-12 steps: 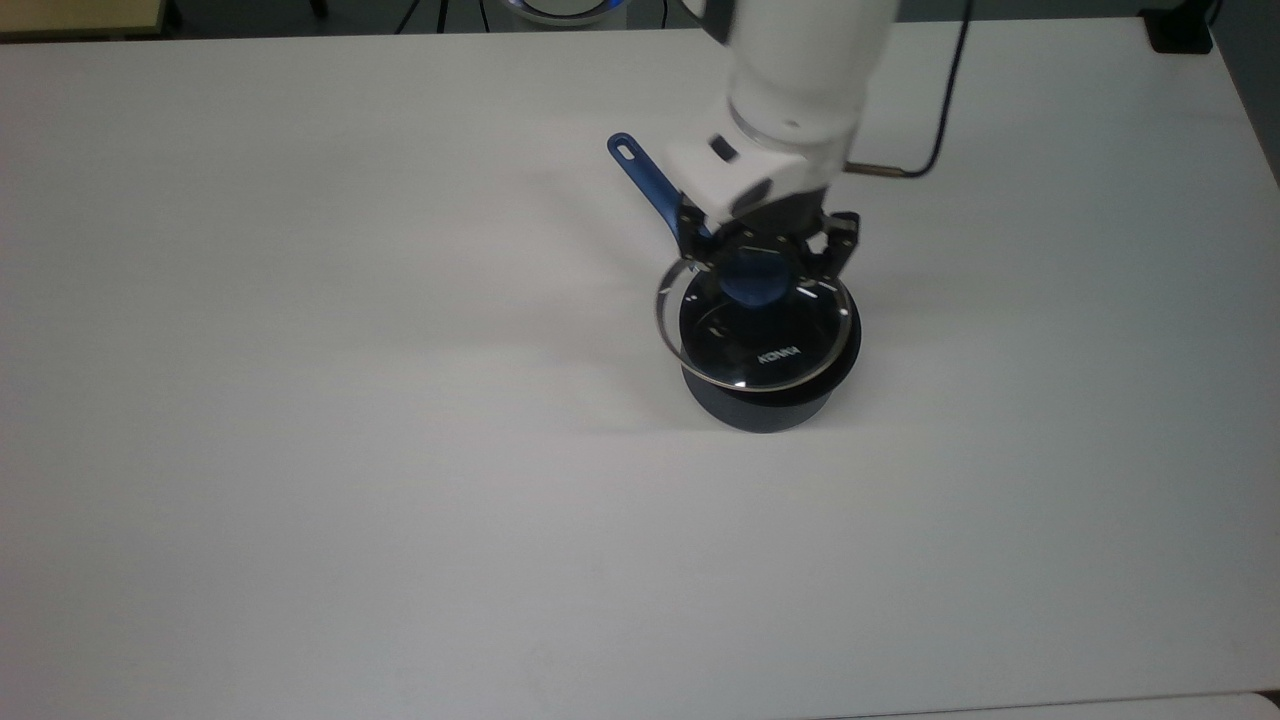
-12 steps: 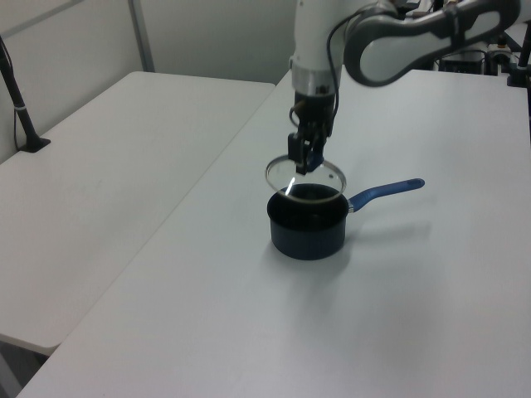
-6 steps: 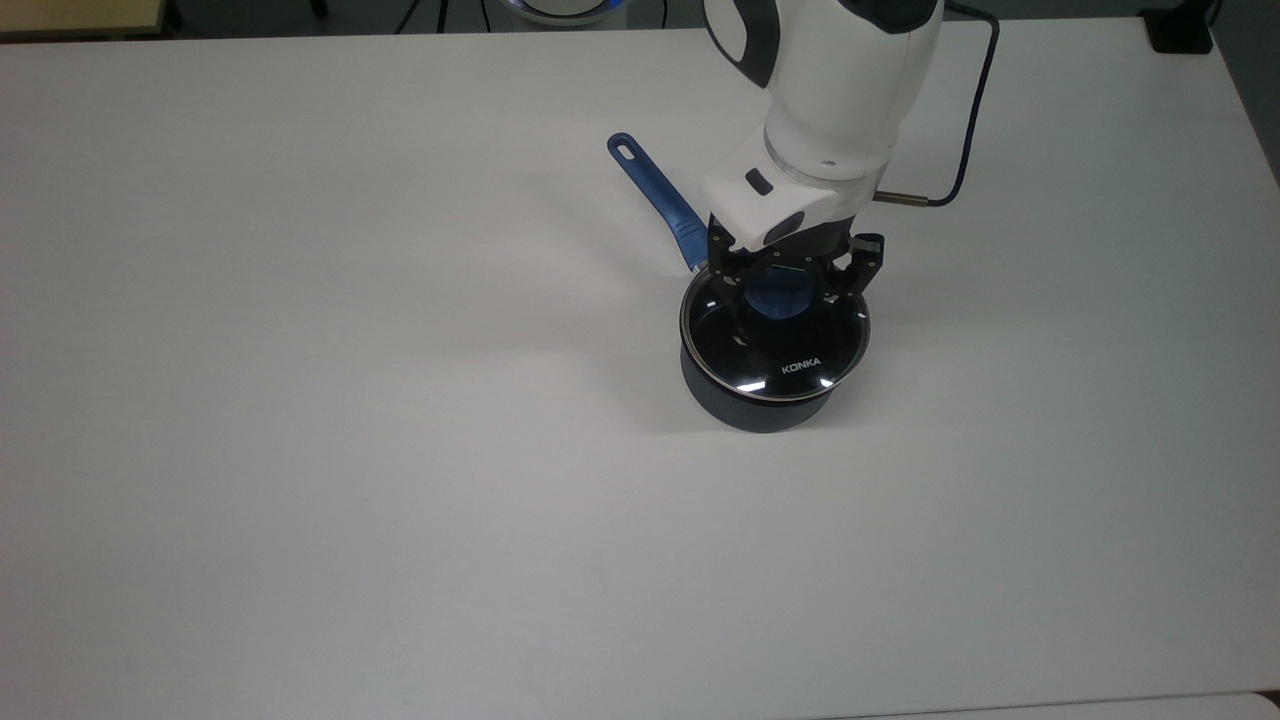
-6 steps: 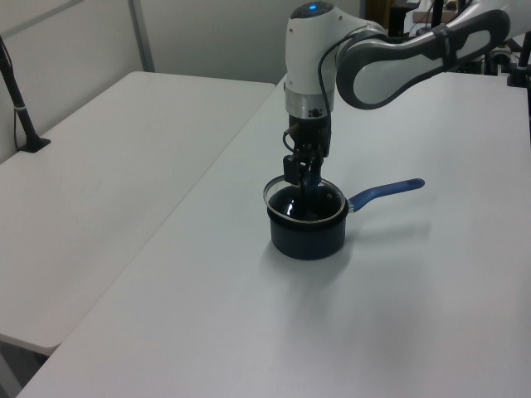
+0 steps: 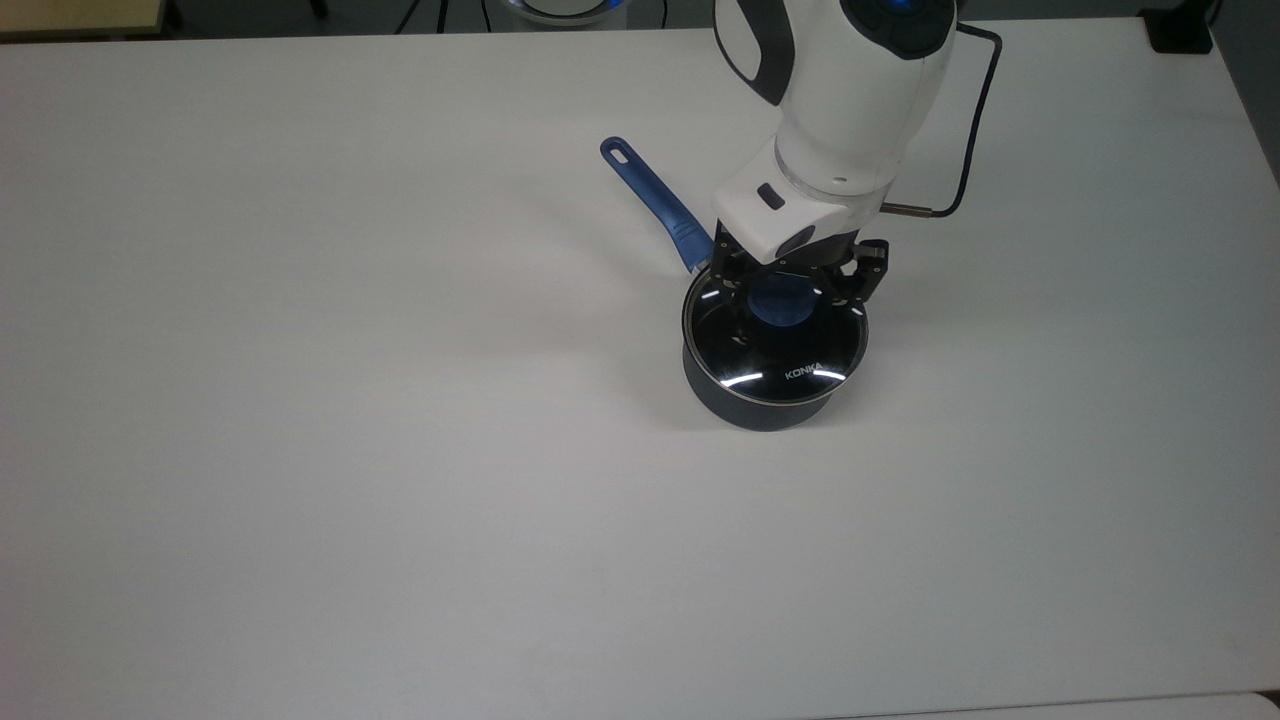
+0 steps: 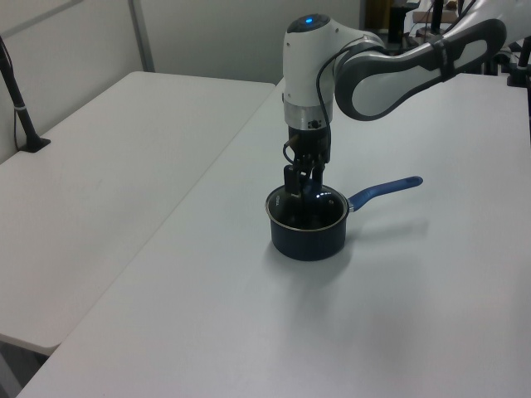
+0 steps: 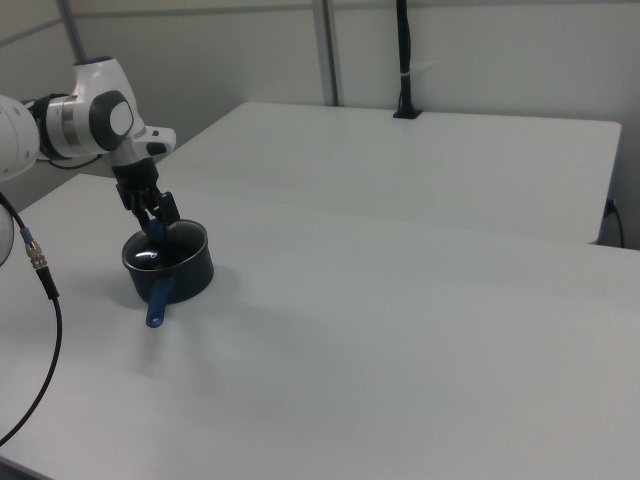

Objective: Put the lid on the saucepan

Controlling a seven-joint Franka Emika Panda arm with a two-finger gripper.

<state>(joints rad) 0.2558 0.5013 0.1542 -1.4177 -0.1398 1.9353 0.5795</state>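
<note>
A plain white worktop (image 5: 300, 450) fills the top view, bare on its left and across its lower half; in the left view a second white table (image 6: 108, 166) stands beside it across a narrow gap, with a dark post (image 6: 18, 99) clamped at that table's far edge and pale wall panels behind. In the top view, the saucepan (image 5: 760, 405) sits right of the worktop's middle, well apart from every edge, its blue handle (image 5: 650, 195) running up and to the top view's left. The lid (image 5: 775, 360) lies level on the saucepan's rim, its metal edge matching the rim all round and the white lettering facing the top view's bottom. The white arm (image 5: 850, 110) comes down from the top edge, its wrist nearly vertical above the pot, with a black cable (image 5: 975, 110) looping off to the top view's right. The end effector (image 5: 785, 300) stands over the lid's blue knob (image 5: 783, 303), its dark fingers (image 5: 725, 285) spread apart on either side of the knob, not pinching it.
</note>
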